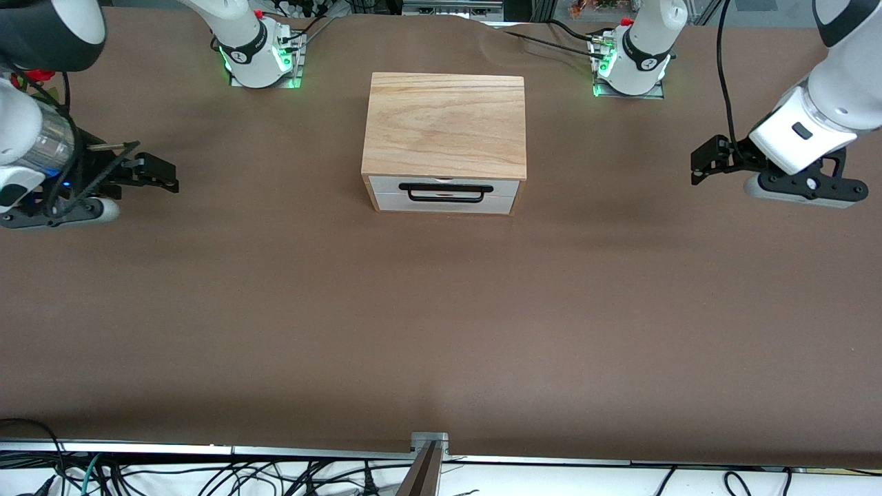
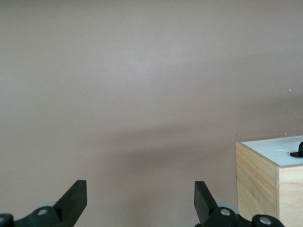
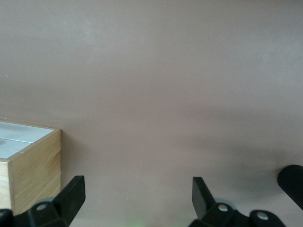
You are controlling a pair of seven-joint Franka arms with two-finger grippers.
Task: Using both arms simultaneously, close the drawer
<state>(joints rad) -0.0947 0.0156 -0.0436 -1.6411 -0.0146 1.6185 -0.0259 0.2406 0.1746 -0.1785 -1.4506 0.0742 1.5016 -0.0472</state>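
The light-wood box [image 1: 446,124] stands mid-table toward the robots' bases. The drawer's white front [image 1: 444,200] with its black wire handle [image 1: 446,191] sits about flush in the box's face, turned toward the front camera. My left gripper [image 1: 701,165] is open and empty, high over the table at the left arm's end, pointing down. My right gripper [image 1: 162,172] is open and empty at the right arm's end, also pointing down. The left wrist view shows open jaws [image 2: 140,198] and a box corner [image 2: 258,184]. The right wrist view shows open jaws [image 3: 138,196] and another box corner [image 3: 35,165].
Brown table cover [image 1: 441,310] spreads wide between the box and the front edge. The two arm bases [image 1: 262,58] [image 1: 630,65] with green lights stand at the back. Cables [image 1: 207,475] and a metal bracket [image 1: 428,441] lie along the front edge.
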